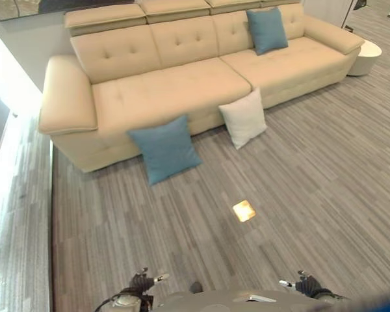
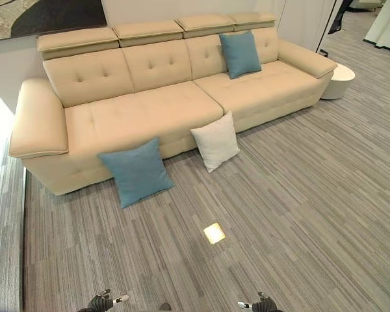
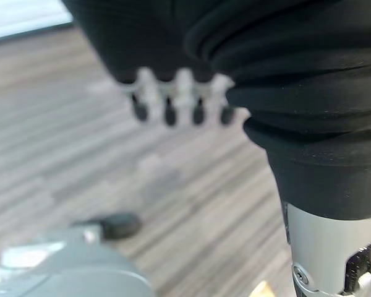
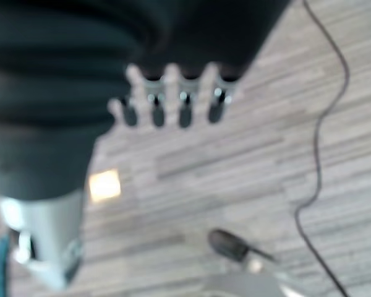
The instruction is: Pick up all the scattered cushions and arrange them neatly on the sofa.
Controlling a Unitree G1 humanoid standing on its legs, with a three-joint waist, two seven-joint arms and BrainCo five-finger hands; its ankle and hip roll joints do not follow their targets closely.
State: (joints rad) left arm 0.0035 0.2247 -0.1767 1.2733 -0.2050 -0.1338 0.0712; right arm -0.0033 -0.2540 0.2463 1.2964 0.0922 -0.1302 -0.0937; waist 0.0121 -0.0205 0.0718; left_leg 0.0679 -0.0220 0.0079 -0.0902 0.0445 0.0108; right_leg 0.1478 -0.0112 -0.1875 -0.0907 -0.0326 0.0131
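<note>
So there's a long beige sofa (image 2: 149, 110) against the wall, tufted seat and back, with padded headrests along the top. One blue cushion (image 2: 240, 54) is already up on it, propped upright against the backrest toward the right end.

Two more are still down on the grey striped floor (image 2: 299, 214). A second blue cushion (image 2: 136, 171) leans against the sofa's front, below the left part of the seat. A white cushion (image 2: 215, 141) leans on the sofa front too, about at the middle, to the right of that blue one. The two are near each other but not touching.

There's a small shiny gold-coloured plate on the floor in front of the cushions, and a round white side table (image 2: 338, 80) just beside the sofa's right armrest. A dark framed picture (image 2: 39, 16) hangs on the wall above the left end.

Both hands are low and well away from the cushions. The left hand (image 3: 173, 99) hangs over bare floor with its fingers straight and relaxed, holding nothing. Same for the right hand (image 4: 173, 99), fingers loose and straight over the floor, empty
</note>
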